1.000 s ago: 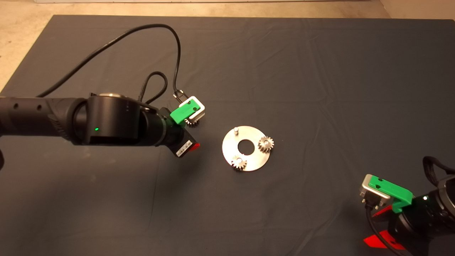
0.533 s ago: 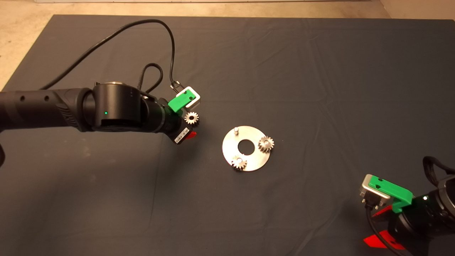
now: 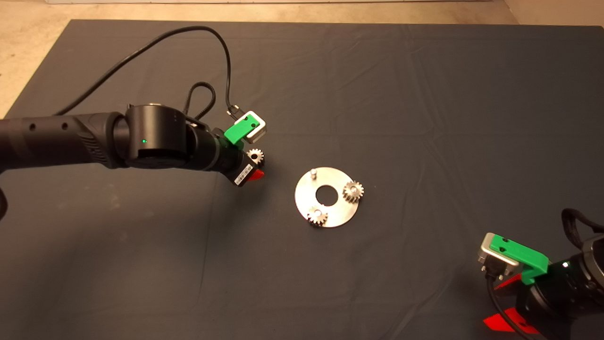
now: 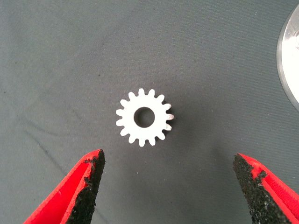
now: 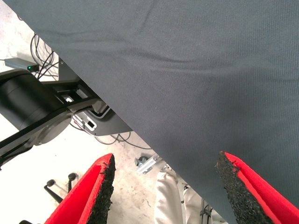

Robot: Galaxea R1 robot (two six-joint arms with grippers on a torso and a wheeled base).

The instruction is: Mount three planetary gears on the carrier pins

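Loose planetary gear point(image 3: 255, 156) lies flat on the dark mat point(image 3: 377, 85), left of the carrier disc point(image 3: 326, 197) and well clear of its rim. Two more gears already sit on the disc: one point(image 3: 353, 190) on the right-side pin, one point(image 3: 317, 216) on the lower-left pin. The third carrier pin point(image 3: 312, 172), upper left on the disc, is bare and upright.

Left gripper point(image 3: 252, 165) hovers just left of the loose gear, arm coming in from the left across the mat. Its wrist view shows what the head view hides: the gear point(image 4: 144, 117) with centre hole clear, both red fingers point(image 4: 84, 186) spread wide on either side, touching nothing, disc rim point(image 4: 289, 60) at the frame edge.

Right gripper point(image 3: 507, 302) is parked well to the lower right of the disc, at the mat's near edge. Its fingers point(image 5: 100, 189) are wide apart and empty; that view looks past the mat edge to pale floor point(image 5: 56, 154) with cables, a dark machine base point(image 5: 28, 107) and a person's light trouser legs point(image 5: 175, 205).

Mat is wrinkled cloth; beige floor point(image 3: 28, 42) shows beyond its far-left corner.
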